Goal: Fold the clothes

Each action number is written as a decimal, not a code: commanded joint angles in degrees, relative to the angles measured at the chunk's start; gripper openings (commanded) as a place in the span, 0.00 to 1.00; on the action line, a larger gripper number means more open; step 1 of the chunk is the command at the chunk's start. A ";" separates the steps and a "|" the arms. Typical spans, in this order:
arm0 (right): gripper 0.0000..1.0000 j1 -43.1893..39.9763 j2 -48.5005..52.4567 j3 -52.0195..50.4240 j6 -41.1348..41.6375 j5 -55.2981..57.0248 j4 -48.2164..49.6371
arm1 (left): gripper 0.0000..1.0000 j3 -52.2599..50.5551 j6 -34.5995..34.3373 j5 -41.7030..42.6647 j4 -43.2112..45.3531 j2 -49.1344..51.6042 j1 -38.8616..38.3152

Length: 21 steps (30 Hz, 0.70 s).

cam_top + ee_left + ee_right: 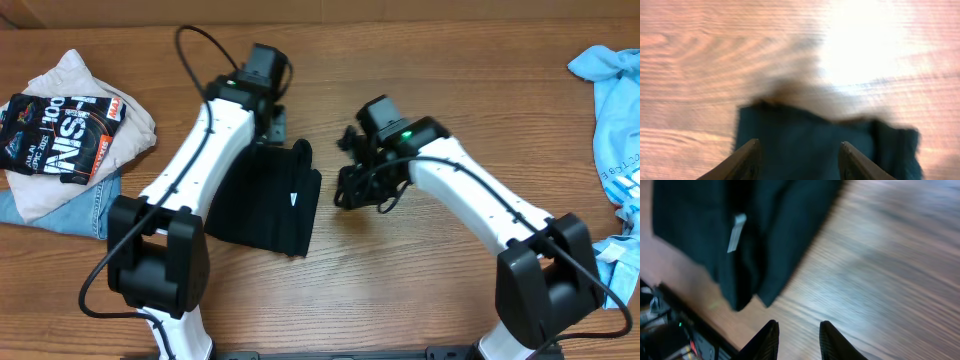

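- Pile at the table's left edge: a beige garment, with a lettered black garment on top and blue denim showing beneath.
- Left arm: it reaches across the left part of the shirt toward its far edge.
- Left gripper: it is above the shirt's far edge. The fingers stand well apart and nothing is clamped between them. The wrist view is blurred.
- Shirt: it lies near the table's middle, between the two arms. It is folded into a compact, roughly square bundle, partly under the left arm. Its right flap lies over the rest.
- Label: small and white, it faces up on the shirt's right part.
- Right gripper: it is over bare wood just beside the shirt's right edge, clear of the fabric. The fingers have a narrow gap and are empty.
- Right arm: it runs from the near right corner toward the middle.
- Light blue shirt: it lies crumpled at the right edge, well apart from the black one.
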 commanded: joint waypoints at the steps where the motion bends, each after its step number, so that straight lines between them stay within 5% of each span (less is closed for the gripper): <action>1: 0.31 5.73 0.02 -0.13 -1.46 -2.40 2.10 | 0.53 -0.33 -0.59 -1.20 1.73 0.76 3.98; 9: 0.31 13.31 0.13 -0.13 -1.01 -2.56 9.22 | 0.54 -0.52 2.27 0.04 0.81 4.04 7.54; 12: 0.49 14.29 0.44 -0.13 -0.98 -0.79 10.05 | 0.55 -0.52 2.73 0.09 0.59 5.73 7.65; 21: 0.50 15.13 5.88 -0.13 -0.79 -0.61 9.68 | 0.57 -0.52 3.32 0.07 -1.14 10.62 7.65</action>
